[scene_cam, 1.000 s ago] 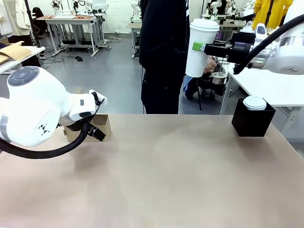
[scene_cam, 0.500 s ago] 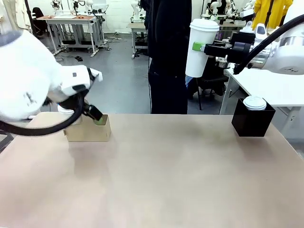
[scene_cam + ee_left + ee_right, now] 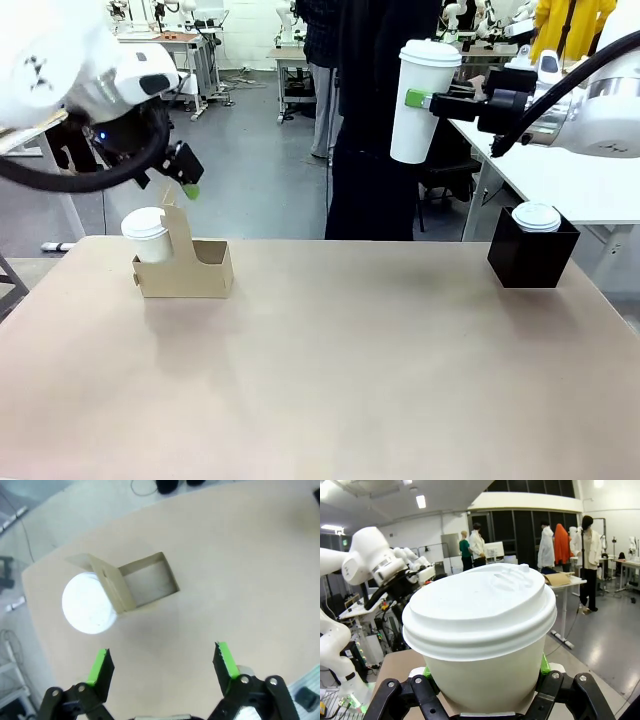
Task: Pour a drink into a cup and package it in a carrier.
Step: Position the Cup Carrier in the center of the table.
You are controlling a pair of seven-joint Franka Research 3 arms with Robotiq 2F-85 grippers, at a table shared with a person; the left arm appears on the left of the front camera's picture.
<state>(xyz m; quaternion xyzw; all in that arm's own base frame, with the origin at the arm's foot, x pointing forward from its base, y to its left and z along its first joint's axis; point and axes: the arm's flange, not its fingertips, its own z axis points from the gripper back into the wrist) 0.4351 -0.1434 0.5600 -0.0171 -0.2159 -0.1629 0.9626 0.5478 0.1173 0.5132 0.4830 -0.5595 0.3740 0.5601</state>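
The cup (image 3: 424,70) is high in the upper right of the front view. It stands straight up, with its lid on top. The right gripper (image 3: 428,98) has it squeezed around the middle, one green pad on each side. From the right wrist view the cup sits snug between the two fingers.

The carrier (image 3: 200,275) is far away from the cup. It sits on the table (image 3: 350,380) in the left part of the front view, well below the cup. So the cup has to go left across the table and then down.

One side of the carrier already has another white cup (image 3: 146,232) in it. That is the side toward the left edge of the picture. The empty slot (image 3: 150,580) is on the other side of the handle, toward the middle of the table. That is the side the held cup would come from, which I think is handy.

The left gripper (image 3: 162,660) is much nearer to the carrier. It hangs above it with its fingers spread wide and nothing in them. It may need to keep out of the way when the cup comes over.

A black box (image 3: 530,262) sits on the right of the table, below the held cup.
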